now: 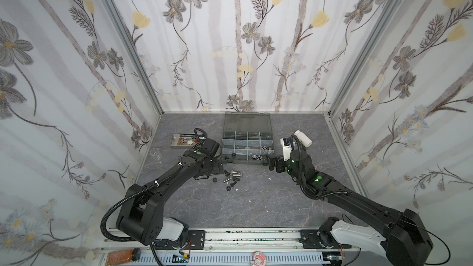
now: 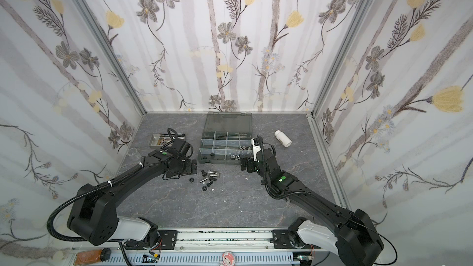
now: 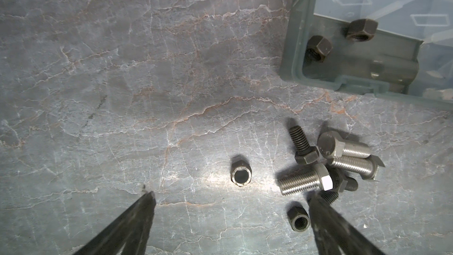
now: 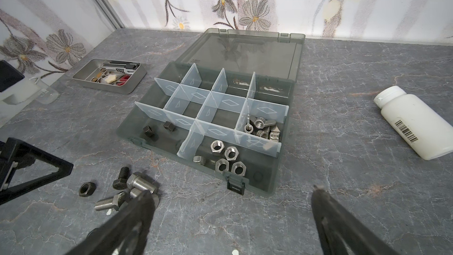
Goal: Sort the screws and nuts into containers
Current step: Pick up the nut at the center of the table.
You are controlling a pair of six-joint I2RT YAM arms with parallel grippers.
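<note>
free: front tabletop (image 1: 256,208) — bare | obstacles: organizer box (image 1: 247,124); steel tray (image 1: 174,141); bottle (image 2: 283,138)

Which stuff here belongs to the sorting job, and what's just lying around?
Job: loose screws, loose nuts, box, sorted nuts.
Lying about: tray, bottle, clear cup.

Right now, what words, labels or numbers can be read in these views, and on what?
No text is legible.
White bottle: barcode, no readable digits.
Organizer box latch: white print, too small.
Silver hex bolt head: stamped marks, blurred.
Translucent dividers: diamond and triangle outlines only.
</note>
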